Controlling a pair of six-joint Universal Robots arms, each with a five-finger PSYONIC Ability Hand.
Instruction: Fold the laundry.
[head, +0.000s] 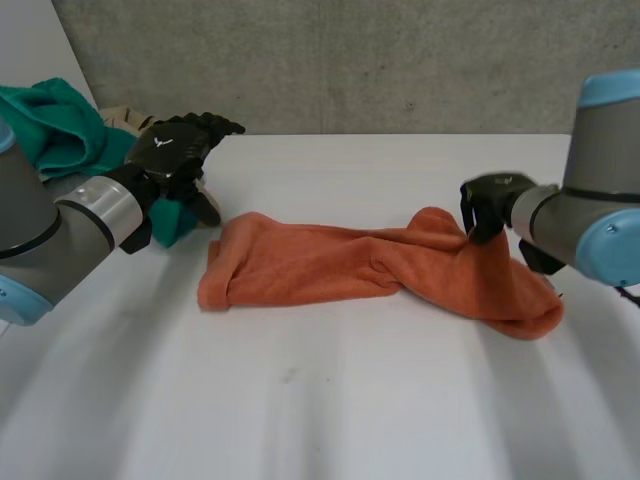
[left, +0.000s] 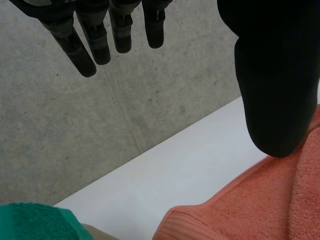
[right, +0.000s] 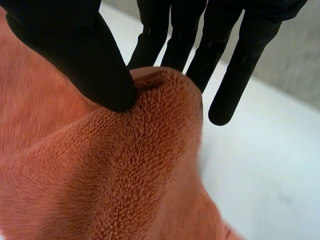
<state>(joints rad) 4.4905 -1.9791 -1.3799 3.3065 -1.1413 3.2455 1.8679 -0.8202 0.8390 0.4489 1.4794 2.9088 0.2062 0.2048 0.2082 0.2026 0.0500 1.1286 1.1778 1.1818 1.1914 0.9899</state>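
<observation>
Towel (head: 330, 265) lies bunched and twisted across the middle of the counter (head: 330, 420), a long rumpled strip, not yet flat. My right hand (head: 492, 205) is at its right end: thumb (right: 85, 55) and fingers (right: 165, 45) pinch a raised ridge of the pile and lift it a little off the counter. My left hand (head: 178, 150) hovers just beyond the towel's left end, its fingers straight and apart, holding nothing. A teal cloth (head: 55, 125) sits heaped behind it at the counter's far left corner. I judge I am at the spreading step, with no fold made. Next, I think, my left hand needs to come down on a corner of the left end and clamp it, so both hands can pull the towel taut and lay it flat. I cannot tell whether my right pinch has a true corner or only a fold of the edge, so that grip may want resetting first
</observation>
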